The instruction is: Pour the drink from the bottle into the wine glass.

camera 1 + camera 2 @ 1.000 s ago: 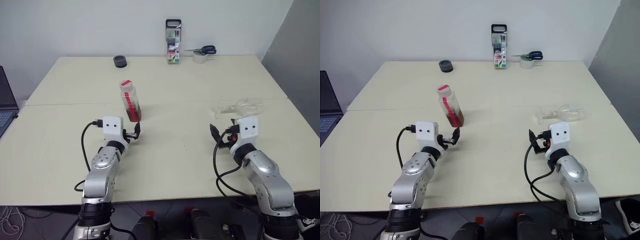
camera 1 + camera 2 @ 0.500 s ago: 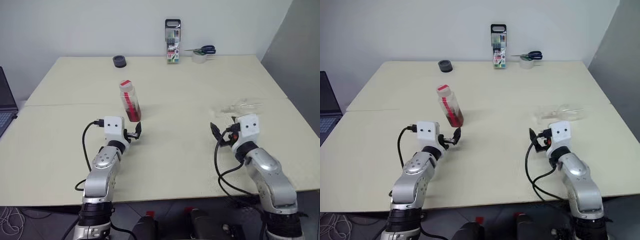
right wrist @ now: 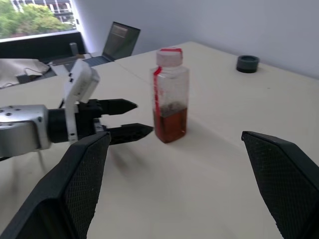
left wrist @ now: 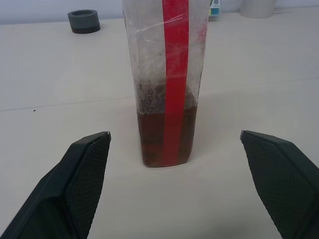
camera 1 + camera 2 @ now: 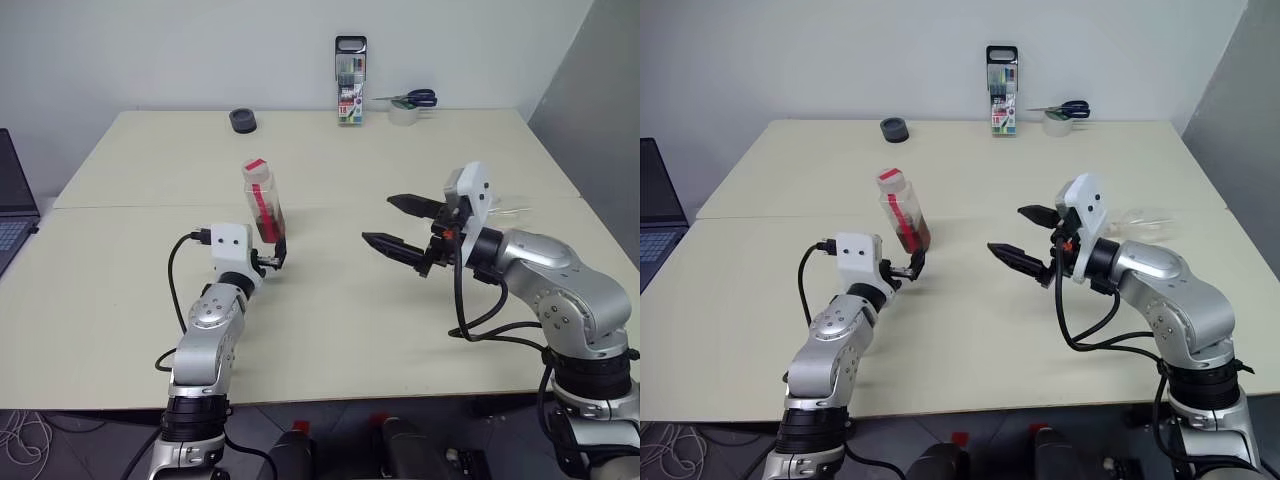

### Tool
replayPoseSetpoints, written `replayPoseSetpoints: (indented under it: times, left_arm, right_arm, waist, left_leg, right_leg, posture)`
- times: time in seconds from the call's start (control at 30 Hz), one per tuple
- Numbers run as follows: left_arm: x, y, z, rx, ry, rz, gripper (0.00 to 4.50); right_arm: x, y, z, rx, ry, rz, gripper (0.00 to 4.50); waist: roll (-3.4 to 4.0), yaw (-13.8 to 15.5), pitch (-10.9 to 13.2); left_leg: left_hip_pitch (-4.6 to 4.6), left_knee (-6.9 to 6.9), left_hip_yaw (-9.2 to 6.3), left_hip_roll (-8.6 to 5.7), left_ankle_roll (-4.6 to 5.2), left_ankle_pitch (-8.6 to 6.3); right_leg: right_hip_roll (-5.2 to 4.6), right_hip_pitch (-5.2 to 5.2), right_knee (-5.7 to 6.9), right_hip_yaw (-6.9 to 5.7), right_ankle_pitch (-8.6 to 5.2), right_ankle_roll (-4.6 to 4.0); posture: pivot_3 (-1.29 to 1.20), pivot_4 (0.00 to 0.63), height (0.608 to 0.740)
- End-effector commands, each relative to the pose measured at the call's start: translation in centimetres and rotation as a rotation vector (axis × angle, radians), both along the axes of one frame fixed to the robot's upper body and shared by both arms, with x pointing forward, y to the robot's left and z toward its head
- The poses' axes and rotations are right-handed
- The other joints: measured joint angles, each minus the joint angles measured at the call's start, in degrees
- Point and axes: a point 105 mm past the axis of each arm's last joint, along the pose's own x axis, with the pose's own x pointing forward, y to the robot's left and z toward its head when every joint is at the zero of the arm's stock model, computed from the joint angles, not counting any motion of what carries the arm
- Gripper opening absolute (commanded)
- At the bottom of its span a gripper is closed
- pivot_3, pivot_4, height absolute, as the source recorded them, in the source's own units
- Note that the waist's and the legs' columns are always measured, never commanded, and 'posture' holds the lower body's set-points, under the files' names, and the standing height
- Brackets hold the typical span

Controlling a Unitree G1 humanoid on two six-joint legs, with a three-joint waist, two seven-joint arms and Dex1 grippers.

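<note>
You have nothing poured yet. The bottle (image 5: 262,200) stands upright and capped on the table (image 5: 330,320), its amber drink (image 4: 164,139) filling only the lower part. Your left gripper (image 4: 174,184) sits just short of it, jaws spread wide and empty. Your right gripper (image 5: 405,224) hangs raised and wide open, empty too. The wine glass (image 5: 1145,214) lies behind that arm, ungrasped.

The pale table (image 5: 330,300) carries the bottle (image 5: 262,201) (upright), marker pack (image 5: 350,82), tape rolls (image 5: 242,121) and scissors (image 5: 408,99).
</note>
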Motion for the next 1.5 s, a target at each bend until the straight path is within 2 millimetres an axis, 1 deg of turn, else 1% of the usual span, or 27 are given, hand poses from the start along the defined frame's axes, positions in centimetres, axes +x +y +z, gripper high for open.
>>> replayPoseSetpoints:
  times: [0.03, 0.3, 0.57, 0.77, 1.0, 1.17, 1.37, 1.5]
  left_arm:
    - [0.3, 0.3, 1.3, 0.009, -0.052, 0.020, 4.45]
    - [1.6, -0.3, 1.3, 0.014, -0.054, 0.005, 4.45]
    - [3.5, -0.8, 2.0, 0.007, -0.077, 0.002, 4.45]
    - [4.9, -0.9, 2.5, 0.041, -0.112, -0.010, 4.45]
    - [5.9, -0.6, 2.5, 0.096, -0.143, -0.013, 4.45]
    - [6.9, 0.0, 2.5, 0.080, -0.155, 0.004, 4.45]
    - [7.8, -0.3, 2.9, 0.060, -0.174, -0.004, 4.45]
    - [8.1, -0.4, 2.9, 0.034, -0.175, -0.007, 4.45]
  right_arm:
    - [-0.6, 0.6, 1.4, 0.016, -0.057, 0.018, 4.50]
    - [-0.2, 0.8, 1.7, 0.040, -0.070, -0.018, 4.50]
    - [-0.3, 0.7, 2.1, 0.053, -0.079, -0.046, 4.50]
    - [0.0, 0.6, 2.3, 0.054, -0.087, -0.075, 4.50]
    - [0.0, 0.3, 2.3, 0.046, -0.093, -0.101, 4.50]
    - [0.0, 0.0, 2.3, 0.049, -0.091, -0.119, 4.50]
    - [0.0, 0.0, 2.3, 0.051, -0.091, -0.127, 4.50]
    - [0.0, -0.1, 2.4, 0.052, -0.093, -0.136, 4.50]
  waist:
    - [0.00, 0.0, 0.0]
    - [0.00, 0.1, 0.0]
    - [0.00, 0.3, 0.0]
    - [0.00, 0.3, 0.0]
    - [0.00, 0.3, 0.0]
    - [0.00, 0.4, 0.0]
    - [0.00, 0.4, 0.0]
    - [0.00, 0.4, 0.0]
  left_leg:
    - [0.00, 0.00, 0.00, 0.00, 0.00, 0.00]
    - [0.00, 0.00, 0.01, -0.01, -0.02, 0.01]
    - [0.00, 0.00, 0.03, -0.02, -0.02, 0.01]
    - [-0.01, 0.00, 0.02, -0.02, -0.02, 0.01]
    - [-0.01, 0.00, 0.05, -0.03, -0.03, 0.01]
    - [-0.03, 0.00, 0.03, -0.04, -0.03, 0.01]
    - [-0.04, 0.01, 0.04, -0.05, -0.02, 0.01]
    - [-0.04, 0.00, 0.05, -0.06, -0.02, 0.01]
  right_leg:
    - [0.00, 0.00, 0.00, 0.00, 0.00, 0.00]
    - [0.00, -0.02, 0.02, 0.00, 0.00, 0.00]
    - [0.00, -0.04, 0.02, -0.01, 0.00, 0.01]
    - [0.00, -0.06, 0.03, -0.01, 0.00, 0.01]
    - [0.00, -0.09, 0.03, -0.01, 0.01, 0.01]
    - [-0.01, -0.10, 0.03, -0.01, 0.01, 0.01]
    - [-0.02, -0.12, 0.04, -0.05, 0.01, 0.02]
    - [-0.02, -0.13, 0.05, -0.05, 0.01, 0.02]
  posture:
    - [0.00, 0.150, 0.740]
    - [0.00, 0.150, 0.740]
    - [0.00, 0.150, 0.740]
    - [0.00, 0.150, 0.740]
    - [0.00, 0.150, 0.740]
    - [0.00, 0.150, 0.740]
    - [0.00, 0.150, 0.740]
    - [0.00, 0.150, 0.740]
